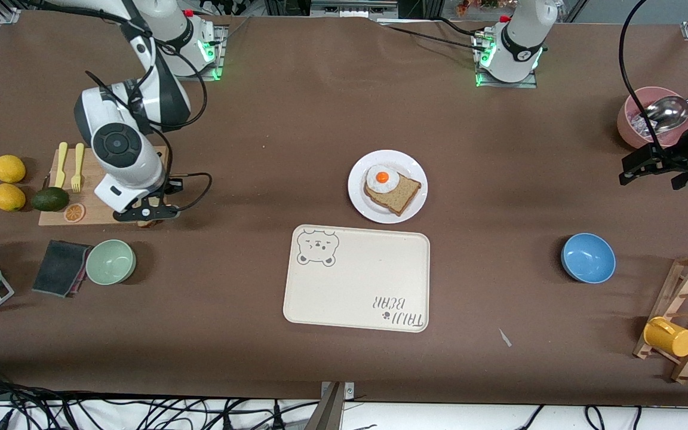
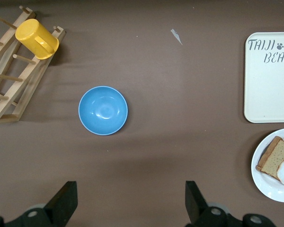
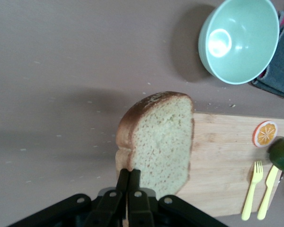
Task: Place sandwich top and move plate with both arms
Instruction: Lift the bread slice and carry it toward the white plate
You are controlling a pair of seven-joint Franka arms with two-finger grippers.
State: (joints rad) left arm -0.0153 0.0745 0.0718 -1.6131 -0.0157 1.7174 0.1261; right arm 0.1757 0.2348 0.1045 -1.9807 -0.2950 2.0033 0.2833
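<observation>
The sandwich top (image 3: 161, 137), a light speckled slice with a brown crust, hangs over the corner of a wooden cutting board (image 3: 222, 156). My right gripper (image 3: 128, 172) is shut on its edge. From the front only a sliver of the sandwich top (image 1: 150, 224) shows under the right gripper (image 1: 146, 214). The white plate (image 1: 408, 163) sits mid-table and carries a darker slice with a fried egg (image 1: 393, 191). My left gripper (image 1: 648, 166) hovers open at the left arm's end of the table, over bare cloth beside a blue bowl (image 2: 103, 110). Nothing lies between the left gripper's (image 2: 131, 198) fingers.
A cream bear tray (image 1: 357, 278) lies nearer the front camera than the plate. A fork, a knife, an avocado (image 1: 50, 199) and lemons sit on and beside the board, with a green bowl (image 1: 111, 261) nearby. A pink bowl with a ladle (image 1: 654, 116) and a rack holding a yellow mug (image 1: 669, 336) stand at the left arm's end.
</observation>
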